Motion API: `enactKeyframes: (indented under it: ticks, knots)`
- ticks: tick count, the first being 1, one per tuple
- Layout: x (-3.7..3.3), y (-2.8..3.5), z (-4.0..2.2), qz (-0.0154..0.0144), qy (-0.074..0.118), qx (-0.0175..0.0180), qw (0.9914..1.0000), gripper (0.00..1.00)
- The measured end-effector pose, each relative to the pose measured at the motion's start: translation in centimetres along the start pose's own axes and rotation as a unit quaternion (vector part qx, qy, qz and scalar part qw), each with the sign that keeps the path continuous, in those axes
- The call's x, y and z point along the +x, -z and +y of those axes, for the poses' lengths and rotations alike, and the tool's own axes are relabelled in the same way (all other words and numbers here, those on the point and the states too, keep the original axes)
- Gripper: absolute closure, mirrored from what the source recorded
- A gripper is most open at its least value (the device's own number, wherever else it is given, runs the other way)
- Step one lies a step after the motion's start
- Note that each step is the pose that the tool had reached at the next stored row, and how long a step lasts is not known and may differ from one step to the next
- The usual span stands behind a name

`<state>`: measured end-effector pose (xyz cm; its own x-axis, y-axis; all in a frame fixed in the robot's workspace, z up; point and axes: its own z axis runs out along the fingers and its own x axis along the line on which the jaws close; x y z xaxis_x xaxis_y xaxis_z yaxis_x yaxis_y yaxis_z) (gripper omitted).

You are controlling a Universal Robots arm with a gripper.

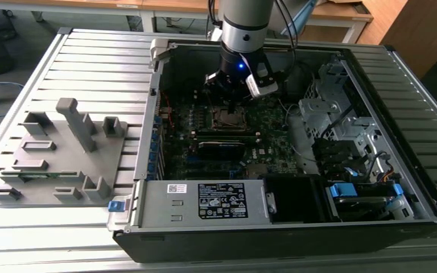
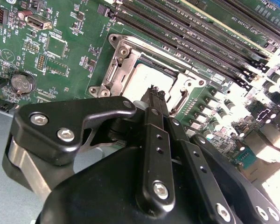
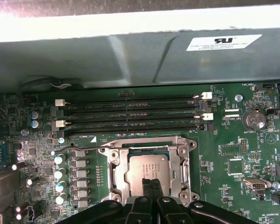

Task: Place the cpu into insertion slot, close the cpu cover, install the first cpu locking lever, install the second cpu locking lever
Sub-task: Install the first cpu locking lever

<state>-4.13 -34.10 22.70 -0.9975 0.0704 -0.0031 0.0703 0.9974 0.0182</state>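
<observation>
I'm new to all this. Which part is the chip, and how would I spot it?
Look inside the open computer case, at the green circuit board. Next to the long black memory slots sits a silver metal frame, right by the gripper. The chip is the flat grey square showing through that frame's window, plain and smooth among spiky little parts.

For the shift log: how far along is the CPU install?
Done: the cpu sits in the insertion slot, and the cpu cover looks lowered around it. In hand: the shut gripper is at the cover's edge. Left: the locking levers; I cannot tell if either is latched.
</observation>
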Motion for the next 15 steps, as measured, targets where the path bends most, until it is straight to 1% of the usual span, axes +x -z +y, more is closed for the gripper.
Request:
enactKeyframes:
  ticks: [12,15]
  knots:
    - [0.0,0.08,0.0,0.0,0.0,0.0,1.0,0.89]
    - [0.0,0.21,0.0,0.0001,0.0,0.0002,1.0,0.89]
